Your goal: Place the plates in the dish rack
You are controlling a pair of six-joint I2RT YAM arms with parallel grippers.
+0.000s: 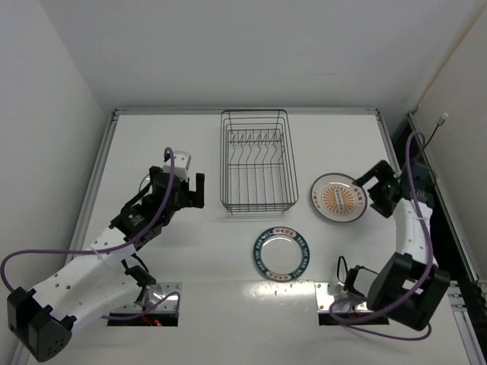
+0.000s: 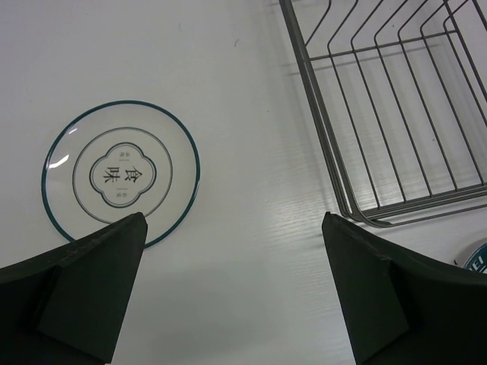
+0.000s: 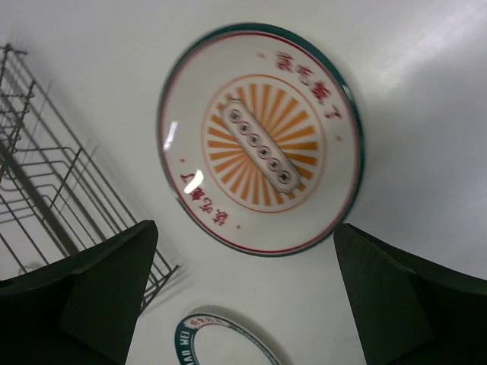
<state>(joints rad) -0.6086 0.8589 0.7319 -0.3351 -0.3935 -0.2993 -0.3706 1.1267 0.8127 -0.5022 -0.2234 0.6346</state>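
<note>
The dish rack point(image 1: 255, 163) stands empty at the back middle of the table; it also shows in the left wrist view point(image 2: 396, 114) and the right wrist view point(image 3: 38, 175). The orange-striped plate point(image 1: 340, 198) lies flat right of it, just ahead of my open, empty right gripper point(image 1: 370, 190) point(image 3: 245, 228) in the right wrist view point(image 3: 259, 137). The lettered-rim plate point(image 1: 282, 253) point(image 3: 221, 342) lies in front of the rack. The pale plate point(image 2: 122, 173), thin teal edge, lies left of the rack, mostly hidden under my left arm from above. My left gripper point(image 1: 185, 194) point(image 2: 233, 220) is open, empty, above the pale plate's edge.
A raised rail point(image 1: 243, 111) borders the white table at the back and sides. Two cut-outs with cables point(image 1: 144, 304) sit at the near edge by the arm bases. A purple cable point(image 1: 415, 171) loops along the right arm.
</note>
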